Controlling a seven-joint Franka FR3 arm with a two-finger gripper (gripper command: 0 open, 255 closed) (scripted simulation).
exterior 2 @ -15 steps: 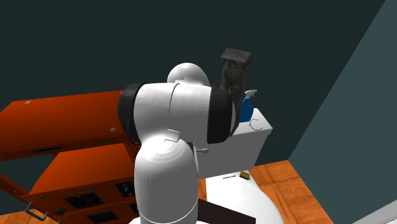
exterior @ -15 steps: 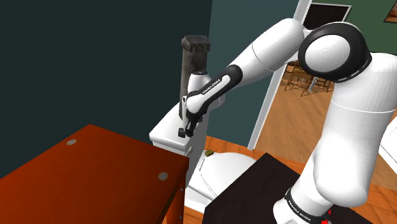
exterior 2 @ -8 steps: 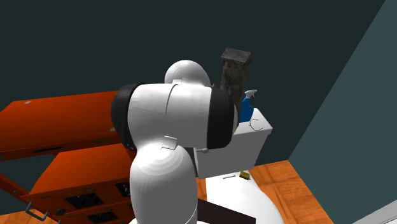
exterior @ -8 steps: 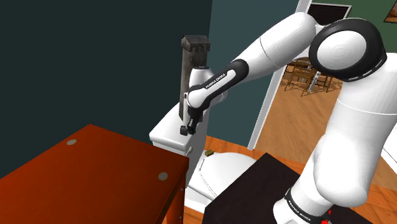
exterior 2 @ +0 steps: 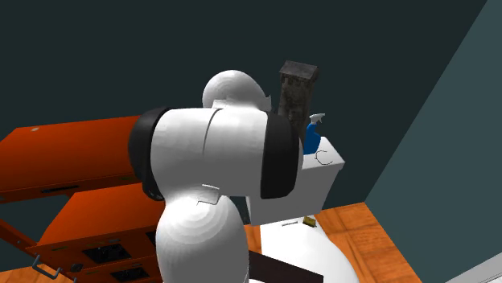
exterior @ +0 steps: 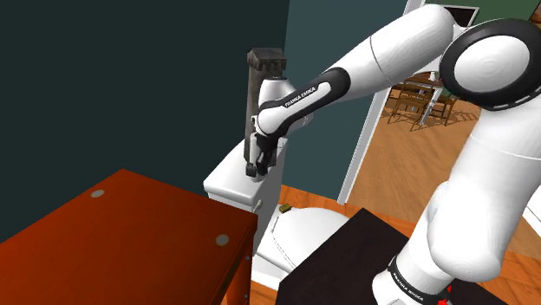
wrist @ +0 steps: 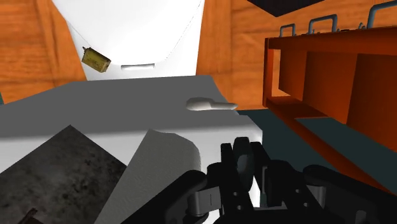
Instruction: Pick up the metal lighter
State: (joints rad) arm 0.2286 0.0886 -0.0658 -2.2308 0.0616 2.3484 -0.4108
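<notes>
The lighter (exterior: 283, 208) is the small dark grey thing held between my fingers; the olive-brass block lying on the white toilet lid (exterior: 305, 232), close below the tank, is something else and also shows in the second exterior view (exterior 2: 309, 221) and the wrist view (wrist: 96, 59). My black gripper (exterior: 252, 171) hangs shut on the lighter, above the white toilet tank (exterior: 227, 178). In the wrist view the fingers (wrist: 242, 154) hold the small dark rounded lighter between them, and the brass block lies far beyond them past the tank's edge.
A tall dark grey box (exterior: 264, 87) stands on the tank right behind the gripper, with a blue spray bottle (exterior 2: 312, 137) beside it. An orange-red cabinet (exterior: 113, 234) stands close to the toilet. The flush lever (wrist: 210, 104) sticks out from the tank.
The arm has lifted and swung toward the shoulder view's right. The gripper has risen a little beside the grey box. The lighter has risen a little with the gripper.
</notes>
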